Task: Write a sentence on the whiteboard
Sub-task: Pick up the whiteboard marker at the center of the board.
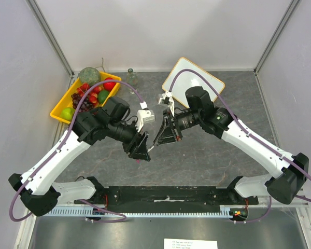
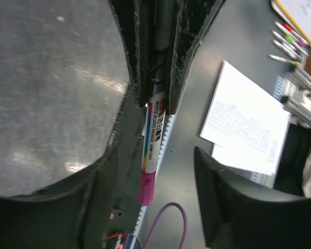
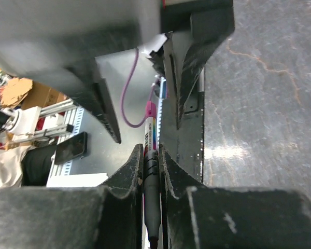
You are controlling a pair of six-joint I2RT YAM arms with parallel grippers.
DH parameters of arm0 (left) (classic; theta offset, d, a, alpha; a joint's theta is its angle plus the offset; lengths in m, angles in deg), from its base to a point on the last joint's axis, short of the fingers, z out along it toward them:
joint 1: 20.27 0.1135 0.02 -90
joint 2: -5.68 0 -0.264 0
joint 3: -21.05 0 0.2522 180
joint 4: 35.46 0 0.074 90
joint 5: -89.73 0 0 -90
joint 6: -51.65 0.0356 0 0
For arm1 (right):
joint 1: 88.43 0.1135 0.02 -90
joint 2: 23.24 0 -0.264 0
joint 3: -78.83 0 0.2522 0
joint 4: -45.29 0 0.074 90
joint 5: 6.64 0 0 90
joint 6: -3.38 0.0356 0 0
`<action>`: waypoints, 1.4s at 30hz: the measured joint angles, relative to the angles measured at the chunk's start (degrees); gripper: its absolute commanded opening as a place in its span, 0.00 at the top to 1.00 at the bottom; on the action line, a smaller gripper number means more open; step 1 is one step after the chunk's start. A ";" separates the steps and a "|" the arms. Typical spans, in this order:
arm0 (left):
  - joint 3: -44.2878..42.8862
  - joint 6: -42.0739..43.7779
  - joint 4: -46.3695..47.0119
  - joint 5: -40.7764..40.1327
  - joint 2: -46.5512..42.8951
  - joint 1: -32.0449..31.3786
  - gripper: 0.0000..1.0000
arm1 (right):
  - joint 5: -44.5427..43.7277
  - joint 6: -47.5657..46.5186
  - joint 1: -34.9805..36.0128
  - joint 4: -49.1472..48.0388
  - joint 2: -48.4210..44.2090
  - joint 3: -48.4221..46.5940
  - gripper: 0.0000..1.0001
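Note:
The whiteboard (image 1: 203, 75) lies flat at the back right of the table, white with a thin yellow frame; the right arm covers its near corner. Both grippers meet in the air over the middle of the table, tip to tip. My right gripper (image 3: 149, 150) (image 1: 161, 136) is shut on a whiteboard marker (image 3: 151, 127), its fingers clamped on the grey section. The marker's white barrel and magenta end (image 2: 147, 182) reach in between the fingers (image 2: 233, 197) of my left gripper (image 2: 155, 155) (image 1: 140, 148). That gripper is open, with a gap on each side of the marker.
A yellow fruit tray (image 1: 59, 111) holding several fruits stands at the back left. A small glass jar (image 1: 131, 77) stands by the back wall. Printed paper sheets (image 2: 243, 124) lie beyond the near edge. A purple cable (image 2: 171, 218) loops below the marker.

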 measured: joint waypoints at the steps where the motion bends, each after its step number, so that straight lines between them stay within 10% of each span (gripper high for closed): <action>1: -0.46 -0.31 0.11 -1.20 -0.02 0.00 0.25 | -1.07 -0.15 0.00 0.09 0.00 0.02 1.00; 15: -2.25 -27.19 19.82 -28.30 -5.03 0.02 0.18 | -38.05 6.36 -8.44 -0.55 -9.99 3.85 1.00; 26: 18.43 -56.28 63.76 -20.96 1.99 0.11 0.20 | -65.99 22.40 -8.85 -18.75 -37.09 24.50 1.00; 42: 13.86 -73.75 105.70 -16.13 25.14 -2.89 0.42 | -70.77 34.99 -8.85 -29.40 -44.22 34.05 1.00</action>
